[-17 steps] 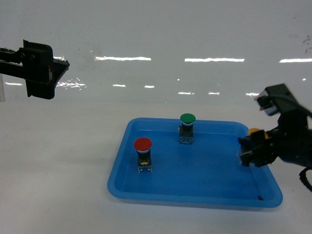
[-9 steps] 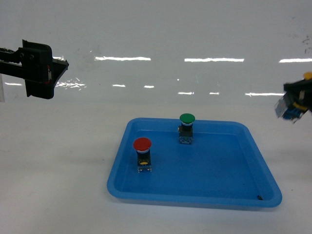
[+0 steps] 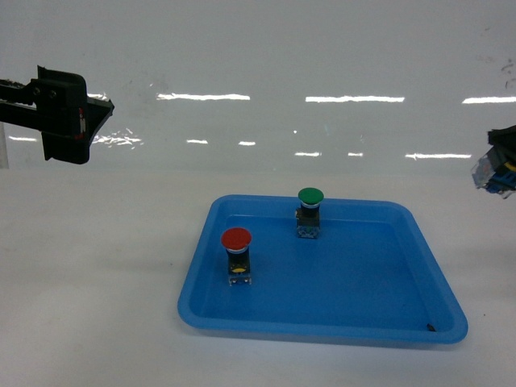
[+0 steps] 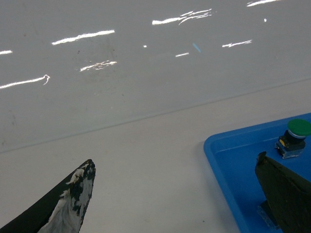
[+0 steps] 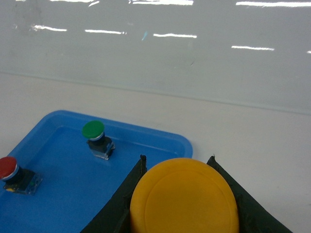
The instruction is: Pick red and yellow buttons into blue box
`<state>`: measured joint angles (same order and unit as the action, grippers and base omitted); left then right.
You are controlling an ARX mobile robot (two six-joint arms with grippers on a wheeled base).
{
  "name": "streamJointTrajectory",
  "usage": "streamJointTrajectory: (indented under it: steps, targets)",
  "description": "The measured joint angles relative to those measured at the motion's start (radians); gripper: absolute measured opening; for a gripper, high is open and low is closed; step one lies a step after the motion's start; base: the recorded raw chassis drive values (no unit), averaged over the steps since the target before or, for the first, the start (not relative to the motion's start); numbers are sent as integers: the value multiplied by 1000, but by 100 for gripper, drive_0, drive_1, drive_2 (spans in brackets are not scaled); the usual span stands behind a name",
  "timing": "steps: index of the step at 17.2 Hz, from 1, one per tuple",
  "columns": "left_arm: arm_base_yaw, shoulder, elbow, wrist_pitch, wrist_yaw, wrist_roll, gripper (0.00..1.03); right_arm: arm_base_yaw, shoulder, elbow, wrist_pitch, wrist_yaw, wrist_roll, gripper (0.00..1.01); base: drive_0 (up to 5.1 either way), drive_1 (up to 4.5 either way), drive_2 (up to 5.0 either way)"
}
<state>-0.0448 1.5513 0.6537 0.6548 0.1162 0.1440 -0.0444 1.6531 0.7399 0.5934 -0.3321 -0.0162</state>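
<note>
Where it hung over the blue box [image 3: 419, 242], the right claw [image 5: 182, 194] now sits aside, gripping the yellow button [image 5: 184, 201].

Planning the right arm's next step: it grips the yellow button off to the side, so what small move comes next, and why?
Probably swing the right gripper farther right, away from the blue box. Its jaws hold the yellow button beyond the box's right rim, while the red button still stands inside.
</note>
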Motion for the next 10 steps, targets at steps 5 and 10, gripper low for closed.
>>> streamJointTrajectory:
  steps: [5, 10]
  targets:
    - [0, 0, 0, 0, 0, 0, 98, -44, -184, -41, -52, -12, 47, 32, 0, 0, 0]
    - [-12, 31, 29, -19, 38, 12, 98, -48, -222, -59, -62, -12, 48, 32, 0, 0, 0]
